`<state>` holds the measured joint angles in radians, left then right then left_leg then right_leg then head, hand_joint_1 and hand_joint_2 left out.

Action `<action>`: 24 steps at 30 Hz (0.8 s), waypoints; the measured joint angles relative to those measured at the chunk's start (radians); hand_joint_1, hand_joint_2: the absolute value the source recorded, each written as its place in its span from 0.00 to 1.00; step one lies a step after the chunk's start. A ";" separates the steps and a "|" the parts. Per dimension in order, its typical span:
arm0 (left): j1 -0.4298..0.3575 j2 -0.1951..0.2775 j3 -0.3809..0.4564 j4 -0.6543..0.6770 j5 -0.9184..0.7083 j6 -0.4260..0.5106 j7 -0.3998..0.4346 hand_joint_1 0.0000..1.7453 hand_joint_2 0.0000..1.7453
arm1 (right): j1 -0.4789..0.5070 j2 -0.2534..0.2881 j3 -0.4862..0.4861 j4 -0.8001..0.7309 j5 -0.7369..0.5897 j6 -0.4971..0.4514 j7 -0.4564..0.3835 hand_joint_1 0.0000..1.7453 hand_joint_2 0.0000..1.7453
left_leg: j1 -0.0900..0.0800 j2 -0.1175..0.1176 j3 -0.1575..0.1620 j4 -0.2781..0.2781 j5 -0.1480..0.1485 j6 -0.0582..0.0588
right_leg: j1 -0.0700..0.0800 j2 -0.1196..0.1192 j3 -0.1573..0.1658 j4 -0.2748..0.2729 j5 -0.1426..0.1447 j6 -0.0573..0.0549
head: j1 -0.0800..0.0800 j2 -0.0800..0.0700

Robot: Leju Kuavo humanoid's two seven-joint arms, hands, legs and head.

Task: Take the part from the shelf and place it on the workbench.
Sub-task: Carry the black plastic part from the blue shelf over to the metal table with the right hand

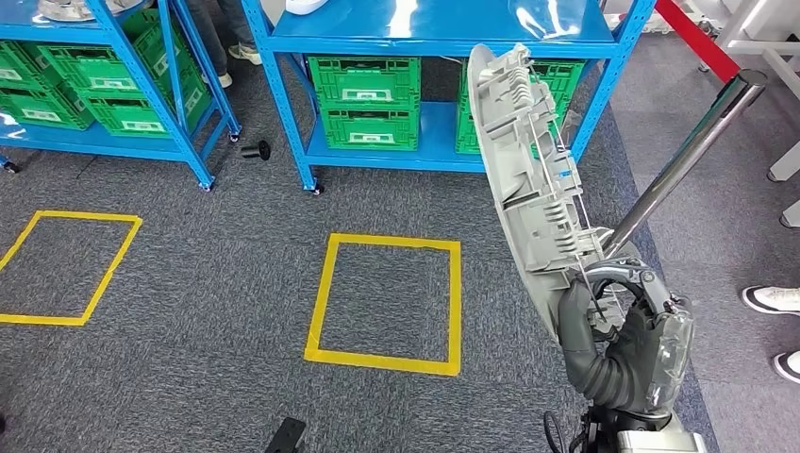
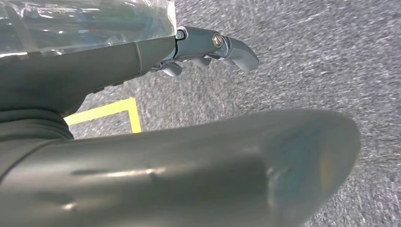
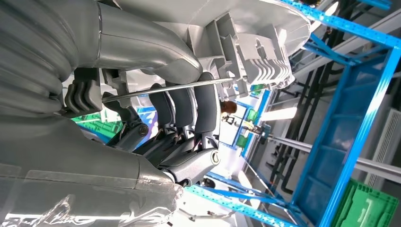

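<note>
One long grey plastic part (image 1: 528,179) is being held upright by the right hand (image 1: 623,344), whose fingers (image 3: 184,106) are wrapped round its lower end, with the thumb pressed over a ribbed section of the moulding. The part is being carried clear of the shelf, its upper end rising in front of the blue shelf (image 1: 425,42) in the head view and its ribbed inner face turned toward the robot's right. The left hand (image 2: 208,47) is being held low over the grey carpet, its fingers stretched out, with nothing visibly in them.

Further out, a yellow taped square (image 1: 387,302) is marked on the carpet just ahead, a second one (image 1: 71,269) lies to the left, and green crates (image 1: 363,99) are being stored on the shelf's lower level. A shiny metal pole (image 1: 684,156) is slanting up just beside the part on the right, and a person's shoes (image 1: 772,300) are showing at the right edge.

The carrying step appears to be in hand; no desk is in sight yet. For it to be done well, the grip should be kept firm near the base, since the tall part is likely to lever against the fingers, and any turn should be taken slowly so that the upper end is kept clear of the pole and the shelf frame.
</note>
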<state>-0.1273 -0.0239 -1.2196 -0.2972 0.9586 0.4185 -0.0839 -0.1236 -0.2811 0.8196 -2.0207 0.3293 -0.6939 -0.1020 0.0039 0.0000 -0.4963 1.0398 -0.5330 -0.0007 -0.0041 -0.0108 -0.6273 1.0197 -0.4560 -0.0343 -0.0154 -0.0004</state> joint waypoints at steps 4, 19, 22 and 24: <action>-0.003 0.000 -0.001 0.000 -0.005 0.003 -0.002 0.00 1.00 | 0.000 0.000 0.000 0.000 0.000 0.000 0.002 1.00 1.00 | 0.001 0.002 0.016 -0.062 -0.009 0.021 | -0.001 0.001 -0.020 0.012 0.009 0.024 | 0.001 0.000; -0.005 -0.006 -0.017 -0.004 -0.021 0.011 0.007 0.00 1.00 | 0.013 -0.003 -0.002 -0.003 0.010 0.000 0.007 1.00 1.00 | -0.004 0.003 -0.060 -0.032 0.025 0.002 | -0.002 0.004 0.054 -0.012 -0.041 0.002 | 0.017 0.000; -0.005 -0.006 -0.024 -0.004 -0.029 0.013 0.010 0.00 1.00 | 0.024 -0.005 -0.006 -0.007 0.018 0.000 0.008 1.00 1.00 | 0.000 0.002 -0.109 0.086 -0.049 -0.014 | -0.007 0.002 0.055 -0.021 -0.034 -0.010 | 0.007 0.000; -0.004 -0.006 -0.027 -0.004 -0.035 0.014 0.014 0.00 1.00 | 0.033 -0.007 -0.008 -0.011 0.033 0.000 0.014 1.00 1.00 | 0.004 0.002 -0.155 0.206 -0.095 -0.020 | -0.006 0.002 0.054 -0.019 -0.034 -0.012 | 0.003 0.000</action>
<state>-0.1309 -0.0301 -1.2462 -0.3010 0.9239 0.4320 -0.0697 -0.0903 -0.2884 0.8111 -2.0317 0.3625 -0.6941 -0.0877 0.0077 0.0019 -0.6516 1.2453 -0.6283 -0.0211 -0.0098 -0.0089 -0.5736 1.0011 -0.4896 -0.0460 -0.0124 -0.0004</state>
